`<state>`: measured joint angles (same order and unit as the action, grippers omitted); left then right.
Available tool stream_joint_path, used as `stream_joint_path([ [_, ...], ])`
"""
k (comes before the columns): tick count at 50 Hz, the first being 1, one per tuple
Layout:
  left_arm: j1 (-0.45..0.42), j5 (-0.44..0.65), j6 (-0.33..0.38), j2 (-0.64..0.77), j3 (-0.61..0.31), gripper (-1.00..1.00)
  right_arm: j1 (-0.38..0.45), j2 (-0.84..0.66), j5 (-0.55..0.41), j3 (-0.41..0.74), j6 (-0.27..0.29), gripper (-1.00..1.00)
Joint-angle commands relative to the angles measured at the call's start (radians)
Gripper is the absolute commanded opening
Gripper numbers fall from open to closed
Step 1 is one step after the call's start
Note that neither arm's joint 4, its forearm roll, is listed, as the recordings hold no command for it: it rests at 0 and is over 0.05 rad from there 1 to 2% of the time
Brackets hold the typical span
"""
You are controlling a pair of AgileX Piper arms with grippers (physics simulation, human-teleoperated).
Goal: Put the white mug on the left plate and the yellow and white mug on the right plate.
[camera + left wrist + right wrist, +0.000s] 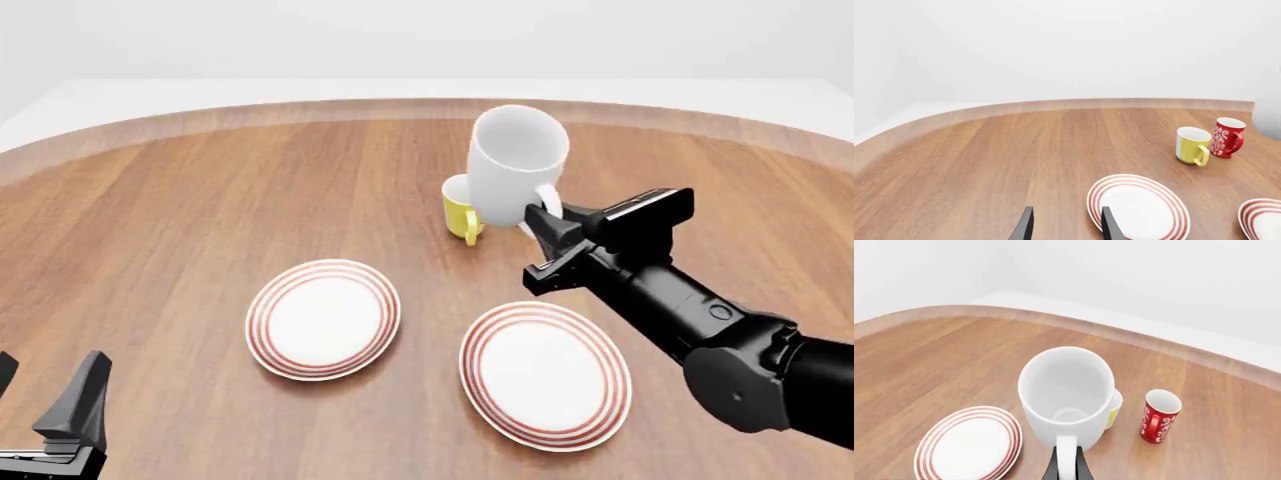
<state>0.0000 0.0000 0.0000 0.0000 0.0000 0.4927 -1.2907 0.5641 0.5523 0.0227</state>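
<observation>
My right gripper (545, 222) is clamping the white mug (515, 165) by its loop handle, jaws pinched tight on the handle with the mug body sticking out past the fingertips. The mug is hanging in the air above the table (187, 200), tilted, mouth facing back toward my wrist camera, where I'm looking straight down into the bore (1067, 390) with the handle running between my fingers (1052, 467). In the front view it's sitting in front of the yellow and white mug (461, 208), covering most of it; only the yellow side and handle are showing to its left. The yellow and white mug is standing upright on the wood in the far middle of the table, and in the left wrist view (1193, 145) it's just beside the red cup (1226, 137), apart from it, not touching. In the right wrist view the red cup (1159, 416) is showing beside the white mug, with a sliver of yellow between them. Both plates are lying flat on the near part of the table: the left plate (323, 318) near centre-left, the right plate (545, 374) beside it and a little nearer me, well apart from each other's rims. My right arm is crossing above the right plate's far edge. My left gripper (40, 410) is hanging low at the near left corner, jaws spread with nothing between them; its fingers (1025, 226) are pointing at bare wood just beside the left plate (1137, 207).
</observation>
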Motion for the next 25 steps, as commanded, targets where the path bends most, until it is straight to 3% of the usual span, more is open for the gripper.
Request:
stream_joint_path([
  [1, 0.000, 0.000, 0.000, 0.000, 0.000, 1.00, 0.057, -0.037, -0.003, 0.044, -0.003, -1.00],
  [25, 0.000, 0.000, 0.000, 0.000, 0.000, 1.00, 0.133, -0.142, 0.014, 0.117, -0.008, -1.00],
])
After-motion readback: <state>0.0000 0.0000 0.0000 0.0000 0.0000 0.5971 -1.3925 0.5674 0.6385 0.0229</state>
